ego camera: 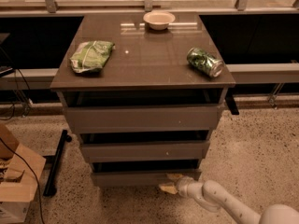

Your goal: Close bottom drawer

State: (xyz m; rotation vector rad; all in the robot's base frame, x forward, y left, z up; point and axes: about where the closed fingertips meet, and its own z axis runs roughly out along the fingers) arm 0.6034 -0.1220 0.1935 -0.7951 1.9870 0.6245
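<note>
The bottom drawer (140, 177) is the lowest and narrowest grey-brown front of the cabinet, with a thin dark gap above it. It stands out only a little from the cabinet. My gripper (169, 183) is low at the drawer's right end, its pale fingertips against the lower edge of the front. The white arm (219, 200) runs from it to the lower right corner.
Above are the middle drawer (145, 150) and the top drawer (140, 118). On the cabinet top lie a green bag (91, 56), a green can (204, 62) and a white bowl (159, 19). A cardboard box (16, 181) stands at the left on the speckled floor.
</note>
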